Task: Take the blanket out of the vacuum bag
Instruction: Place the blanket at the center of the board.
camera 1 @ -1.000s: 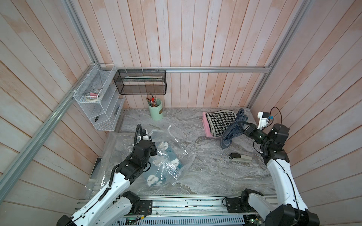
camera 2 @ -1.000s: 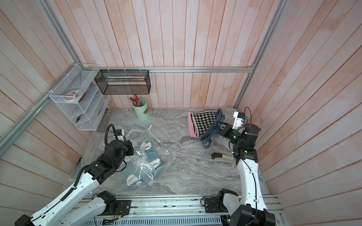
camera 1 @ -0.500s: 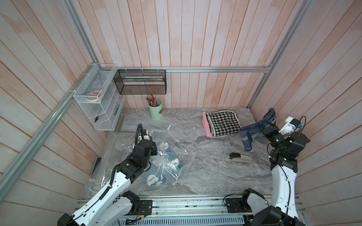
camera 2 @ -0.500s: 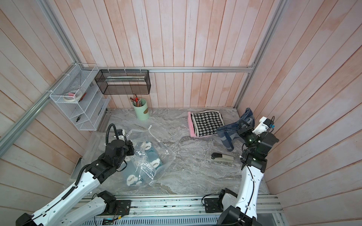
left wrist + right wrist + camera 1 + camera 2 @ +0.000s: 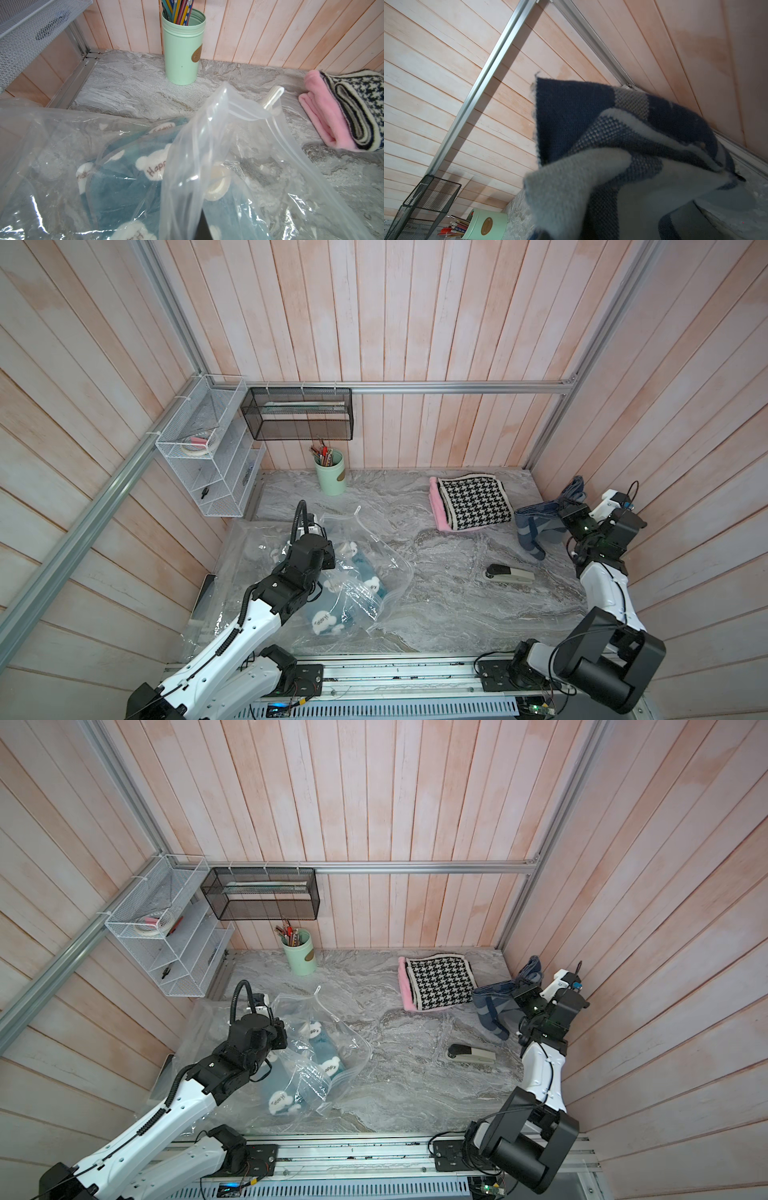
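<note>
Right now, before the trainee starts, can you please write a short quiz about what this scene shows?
1. True or false: the teal blanket lies outside the vacuum bag.
2. Choose one: what does the right claw hold? A) nothing B) a blue-grey cloth C) the vacuum bag
3. Fill in: the left claw is shut on the ____.

Key: 1 false, it is inside; 2 B; 3 vacuum bag.

Navy-and-grey knit cloth [image 5: 623, 162] close up before plank wall [image 5: 467, 93], green pencil cup [image 5: 485, 224] beyond.
</note>
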You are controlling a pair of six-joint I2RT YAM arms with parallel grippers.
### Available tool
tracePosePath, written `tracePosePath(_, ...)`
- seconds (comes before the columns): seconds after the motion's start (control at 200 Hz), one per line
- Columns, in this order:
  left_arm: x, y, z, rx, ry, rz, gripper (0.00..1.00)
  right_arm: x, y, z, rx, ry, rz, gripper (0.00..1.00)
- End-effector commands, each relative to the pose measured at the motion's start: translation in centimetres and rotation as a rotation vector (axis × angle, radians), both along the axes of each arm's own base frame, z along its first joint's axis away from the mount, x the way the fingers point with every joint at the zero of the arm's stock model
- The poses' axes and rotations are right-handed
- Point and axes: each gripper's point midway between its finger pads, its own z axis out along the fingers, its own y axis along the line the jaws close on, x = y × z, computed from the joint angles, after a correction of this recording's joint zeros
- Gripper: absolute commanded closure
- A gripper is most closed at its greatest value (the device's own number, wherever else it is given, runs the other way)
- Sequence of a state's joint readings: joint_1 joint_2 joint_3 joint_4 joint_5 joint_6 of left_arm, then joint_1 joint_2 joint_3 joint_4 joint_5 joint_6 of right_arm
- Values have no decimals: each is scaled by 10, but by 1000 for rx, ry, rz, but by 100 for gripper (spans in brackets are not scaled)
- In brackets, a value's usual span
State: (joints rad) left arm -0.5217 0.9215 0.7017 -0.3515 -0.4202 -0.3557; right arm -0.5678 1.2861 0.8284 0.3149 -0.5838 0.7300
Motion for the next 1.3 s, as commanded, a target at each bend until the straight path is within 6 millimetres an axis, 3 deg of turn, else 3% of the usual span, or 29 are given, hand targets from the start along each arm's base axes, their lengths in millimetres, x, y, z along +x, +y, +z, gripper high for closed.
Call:
tracePosePath(0.0,8,0,17,7,-37,3,100,16,-2,48,-88,-142,25,100)
tracePosePath(0.415,22,-5,26,45,-55,4,100,59,13,38,-257,-59,31,100)
tracePosePath(0.7,23,-12,35,7,-103,-31,100,92,58,39,-394,-18,111,100)
tracePosePath(1.005,28,-14,22,38,-73,-41,100,112,90,29,-438,-2,188,100)
tracePosePath(1.295,30,-12,15,40,-61,-26,100,125,151,26,-473,-2,333,100)
